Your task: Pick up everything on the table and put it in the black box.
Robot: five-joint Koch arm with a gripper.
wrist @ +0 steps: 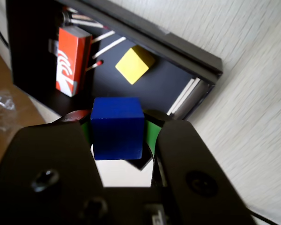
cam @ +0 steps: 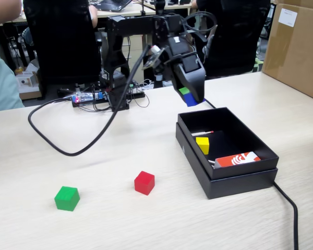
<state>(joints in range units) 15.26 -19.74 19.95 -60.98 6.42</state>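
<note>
A blue cube [wrist: 117, 127] [cam: 193, 101] is clamped in my gripper [wrist: 118, 129] [cam: 192, 97], held in the air just beyond the far left corner of the black box [cam: 194, 148] in the fixed view. Green pads line both jaws against the cube's sides. Inside the box lies a yellow cube [cam: 202, 145] [wrist: 132, 65]. On the table [cam: 94, 219], a red cube [cam: 144, 183] and a green cube [cam: 67, 198] sit left of the box, towards the front.
An orange-and-white matchbox [cam: 238, 159] [wrist: 72, 60] and a few matchsticks [wrist: 107, 46] lie in the box. A black cable [cam: 68, 148] loops over the table from the arm's base. Another cable [cam: 288, 203] runs from the box's front right corner. A brown carton [cam: 297, 47] stands far right.
</note>
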